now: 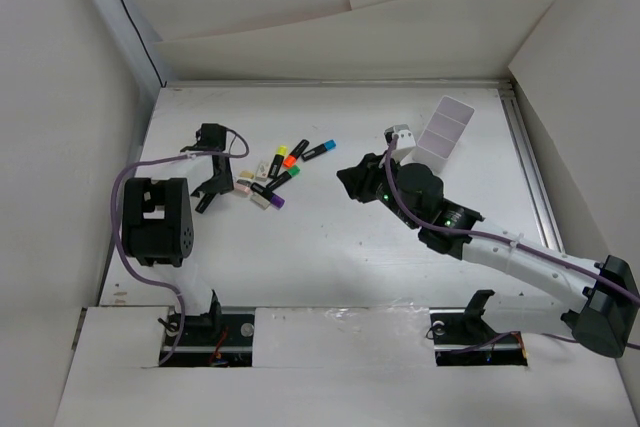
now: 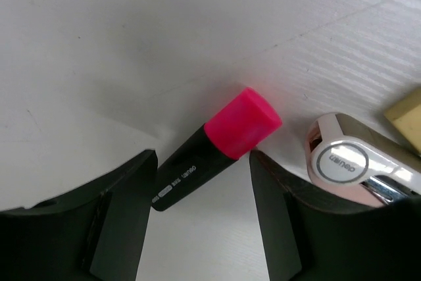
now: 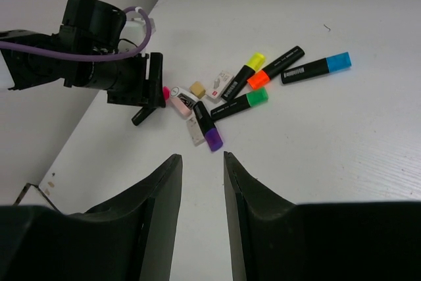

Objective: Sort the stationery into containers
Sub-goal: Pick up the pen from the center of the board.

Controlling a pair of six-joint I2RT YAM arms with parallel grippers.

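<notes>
A black highlighter with a pink cap [image 2: 220,146] lies slanted on the table between the fingers of my open left gripper [image 2: 202,157], unclamped. In the top view the left gripper [image 1: 212,192] sits at the left end of the marker cluster. Other highlighters lie to its right: yellow [image 3: 253,62], orange [image 3: 258,78], blue [image 3: 339,62], green [image 3: 258,98] and purple [image 3: 214,139]. The pale lavender tray [image 1: 445,127] stands at the back right. My right gripper [image 3: 201,156] is open and empty, hovering right of the cluster [image 1: 350,179].
A pale pink-white gadget [image 2: 348,162] and a yellowish eraser [image 2: 409,113] lie just right of the left gripper. Small white pieces [image 3: 196,133] lie among the markers. White walls close in the table; a metal rail [image 1: 530,177] runs along the right edge.
</notes>
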